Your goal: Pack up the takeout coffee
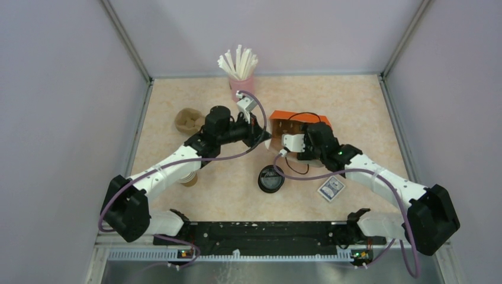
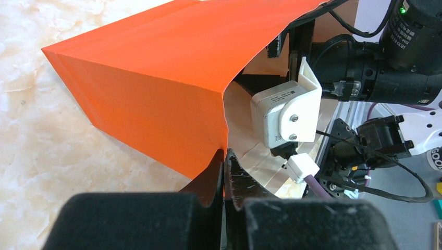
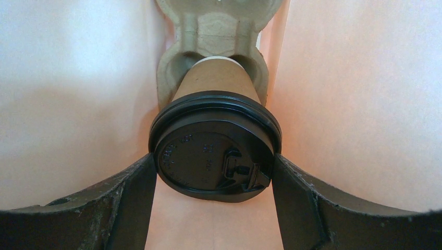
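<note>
- The left claw [image 2: 225,156] has its fingers pressed together on the lip of the orange bag [image 2: 156,78], pinching the paper and lifting the mouth wide.
- The right claw [image 3: 213,164] reaches inside that bag, and its two fingers clamp the black sip lid of the takeout coffee [image 3: 215,135] from either side.
- The coffee lies deep in the bag. Its brown base enters a round well of the pulp cup carrier [image 3: 219,31], which is at the bag's far end.
- Step in hand, as I judge it: seating the lidded cup in the carrier, so the packing is near its end but not finished.
- Whether the base is fully down in the well cannot be told from the wrist view.
- The next move calls for a short push along the cup's own axis until it sits firm, then parting the right fingers just enough to clear the lid rim.
- After that the right arm needs a straight pull back out of the mouth, without brushing the paper walls or dragging the cup along.
- The left pinch should hold until the right arm is clear.
- A loose black lid [image 1: 271,178] lies on the worktop [image 1: 355,106] outside the bag and has no part in this step.
</note>
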